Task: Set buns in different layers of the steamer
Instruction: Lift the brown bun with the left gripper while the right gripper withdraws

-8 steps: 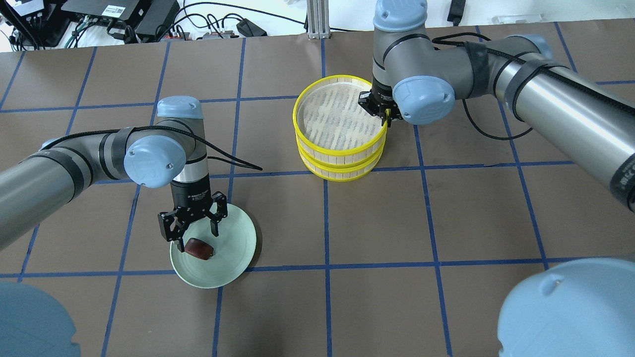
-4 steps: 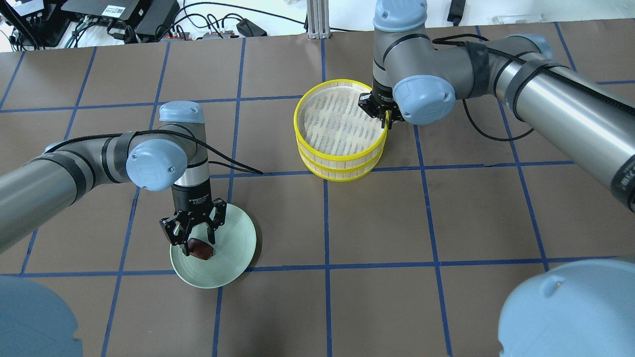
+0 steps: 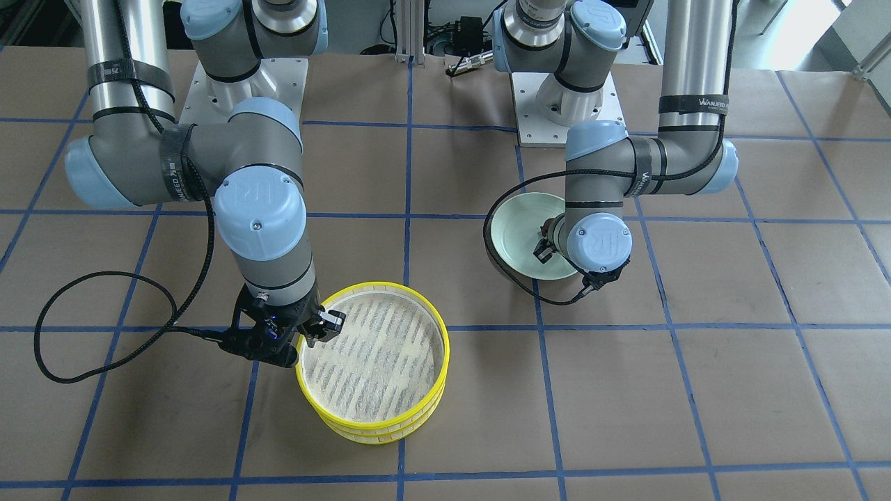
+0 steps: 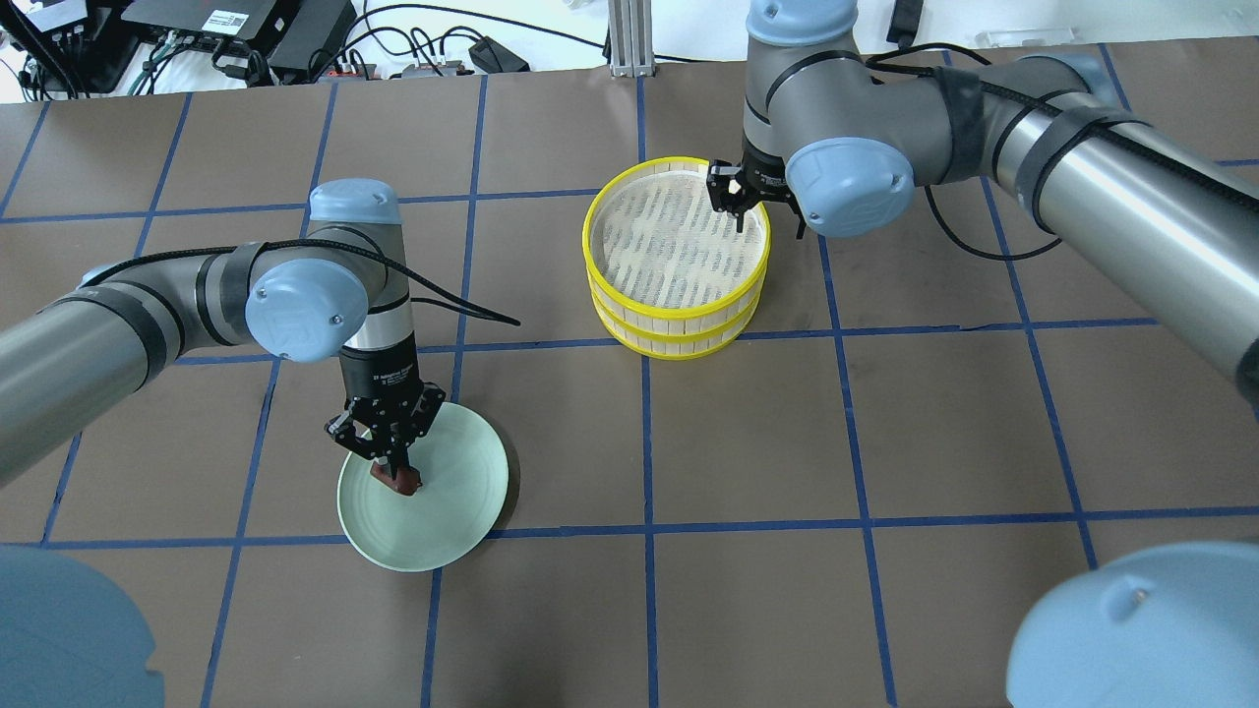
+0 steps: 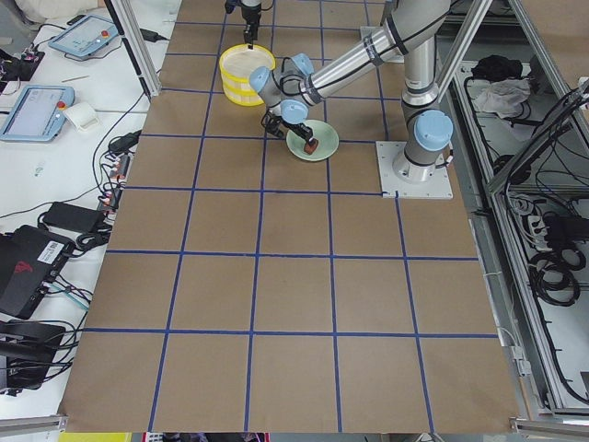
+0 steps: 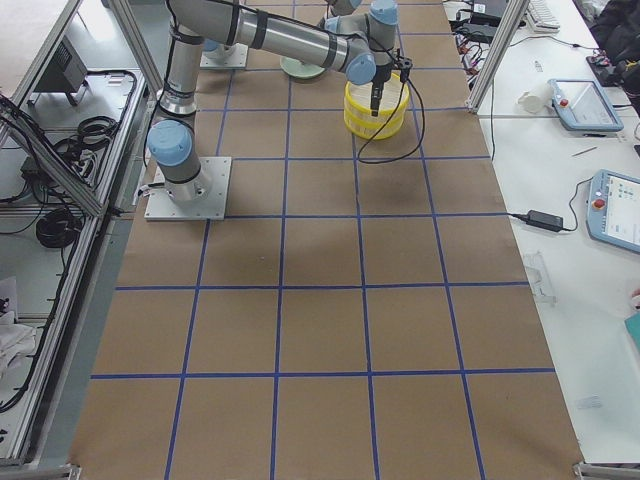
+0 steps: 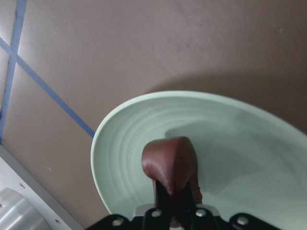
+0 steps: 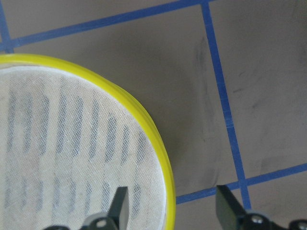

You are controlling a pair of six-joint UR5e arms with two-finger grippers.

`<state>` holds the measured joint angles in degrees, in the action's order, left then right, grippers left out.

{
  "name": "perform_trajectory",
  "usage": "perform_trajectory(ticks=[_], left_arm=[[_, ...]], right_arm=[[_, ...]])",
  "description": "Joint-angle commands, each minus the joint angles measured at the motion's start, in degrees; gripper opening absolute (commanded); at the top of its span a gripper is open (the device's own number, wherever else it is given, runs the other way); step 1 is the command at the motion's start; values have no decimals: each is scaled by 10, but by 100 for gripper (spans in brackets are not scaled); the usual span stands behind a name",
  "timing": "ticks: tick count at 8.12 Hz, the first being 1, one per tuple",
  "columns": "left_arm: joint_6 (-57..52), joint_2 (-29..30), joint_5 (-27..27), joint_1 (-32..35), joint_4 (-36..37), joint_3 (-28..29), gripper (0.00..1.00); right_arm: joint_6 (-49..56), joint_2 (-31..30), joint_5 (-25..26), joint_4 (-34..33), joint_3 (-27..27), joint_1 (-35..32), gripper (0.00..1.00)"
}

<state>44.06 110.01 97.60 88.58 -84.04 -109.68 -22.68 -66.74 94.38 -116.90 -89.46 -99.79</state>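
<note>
My left tool [image 4: 391, 462] is closing onto the brown bun [image 4: 397, 479] at ten o'clock on the plate [image 4: 462, 501]. My right tool [image 4: 738, 208] stands released, astride the upper tray [image 4: 669, 246] rim at two o'clock. Risk: the end-pinched bun pivots loose on lift.

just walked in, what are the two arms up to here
The left gripper is closing on the dark brown bun over the pale green plate. The right gripper is open and straddles the yellow rim of the top steamer tray. That tray shows empty and sits stacked on the second tray.
</note>
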Motion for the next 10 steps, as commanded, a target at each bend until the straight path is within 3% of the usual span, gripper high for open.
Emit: perform_trajectory(ticks=[1, 4, 6, 7, 9, 10], left_arm=[[-1, -7, -6, 4, -2, 68, 0], [-69, -11, -7, 14, 3, 168, 0], [-84, -23, -23, 30, 8, 207, 0], [-112, -36, -25, 40, 45, 217, 0], [-112, -38, -82, 67, 154, 223, 0], [-111, -38, -108, 79, 184, 222, 0]], right_arm=[[82, -52, 6, 11, 7, 11, 93], [189, -116, 22, 97, 16, 66, 93], [204, -146, 25, 129, 32, 88, 99], [208, -170, 16, 158, 44, 95, 100], [207, -211, -51, 166, 46, 96, 100], [207, -225, -52, 181, 44, 96, 100]])
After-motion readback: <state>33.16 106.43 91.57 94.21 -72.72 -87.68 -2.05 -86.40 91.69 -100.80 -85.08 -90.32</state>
